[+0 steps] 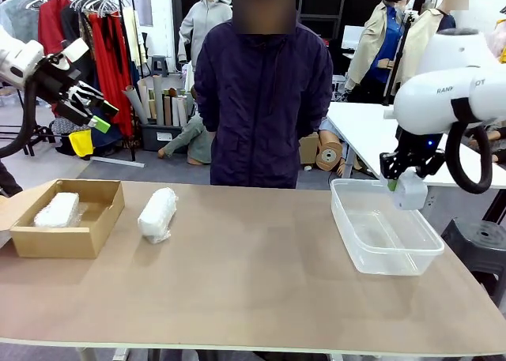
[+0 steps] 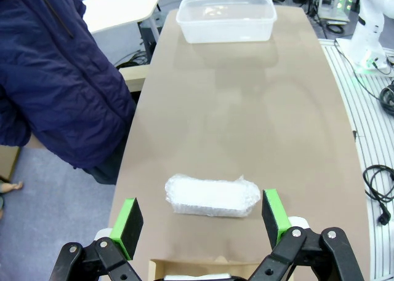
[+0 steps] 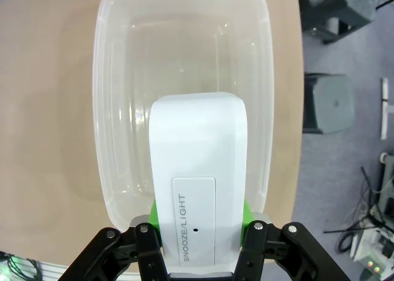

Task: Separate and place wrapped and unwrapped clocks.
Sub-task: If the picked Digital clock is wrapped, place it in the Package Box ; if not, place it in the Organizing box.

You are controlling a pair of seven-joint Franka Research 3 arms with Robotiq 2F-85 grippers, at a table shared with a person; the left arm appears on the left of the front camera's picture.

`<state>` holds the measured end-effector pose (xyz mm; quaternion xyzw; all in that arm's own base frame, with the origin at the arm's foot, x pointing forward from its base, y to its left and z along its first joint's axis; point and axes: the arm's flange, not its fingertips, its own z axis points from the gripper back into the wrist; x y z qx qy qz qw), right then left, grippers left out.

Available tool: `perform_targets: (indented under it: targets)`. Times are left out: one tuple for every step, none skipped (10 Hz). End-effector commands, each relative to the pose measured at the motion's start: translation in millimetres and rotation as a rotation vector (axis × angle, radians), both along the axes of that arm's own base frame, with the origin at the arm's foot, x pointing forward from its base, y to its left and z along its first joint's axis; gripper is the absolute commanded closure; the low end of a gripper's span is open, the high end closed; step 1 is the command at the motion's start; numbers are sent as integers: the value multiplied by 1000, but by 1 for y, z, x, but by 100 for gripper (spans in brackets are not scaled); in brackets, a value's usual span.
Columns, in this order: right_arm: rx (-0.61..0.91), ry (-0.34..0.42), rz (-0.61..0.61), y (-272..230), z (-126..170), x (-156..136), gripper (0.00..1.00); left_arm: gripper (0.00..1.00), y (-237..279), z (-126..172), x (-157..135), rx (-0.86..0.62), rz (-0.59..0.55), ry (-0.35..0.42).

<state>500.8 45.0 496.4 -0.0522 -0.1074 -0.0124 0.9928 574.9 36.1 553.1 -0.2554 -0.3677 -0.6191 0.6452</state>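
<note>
**White clock pinched over the tub, left tool spread wide**

Seen from the right wrist, the right tool (image 3: 198,222) is clamped on the unwrapped clock (image 3: 197,164). Its green pads (image 3: 245,222) press the two long sides near the lower end, and the face reads SNOOZE/LIGHT. The clear plastic tub (image 3: 98,109) lies directly beneath. The front view adds height: the clock hangs in the air over the tub's far right corner. The tub stands on the right part of the brown surface (image 1: 253,282). In that view the print is too small to read, and the fingers are mostly hidden behind the clock and the arm.

The left tool (image 1: 93,114) is raised high at the far left of the front view, well above the surface. Its jaws are hard to make out there against the clothes rack. The left wrist view settles it: the fingers are spread wide and grip nothing. Below them a wrapped clock (image 2: 212,195) in crinkly padding lies on the surface, just beside a cardboard box (image 2: 184,265) that the picture's bottom edge cuts off. The front view gives the box whole, at the left end of the surface, with a second wrapped clock (image 1: 57,209) lying inside. A person (image 1: 261,100) in a dark jacket stands at the far side.
</note>
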Motion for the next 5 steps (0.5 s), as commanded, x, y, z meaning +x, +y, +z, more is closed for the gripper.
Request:
perform_targets:
  targets:
    - [10,-25,-29,2,2,-2,100,0,-1,-1,-4,-1,-10,-10]
    - [0,0,0,0,0,0,100,0,-1,-1,-4,-1,-10,-10]
    - [0,0,0,0,0,0,100,0,-1,-1,-4,-1,-10,-10]
    - [0,0,0,0,0,0,100,0,-1,-1,-4,-1,-10,-10]
    - [0,0,0,0,0,0,100,0,-1,-1,-4,-1,-10,-10]
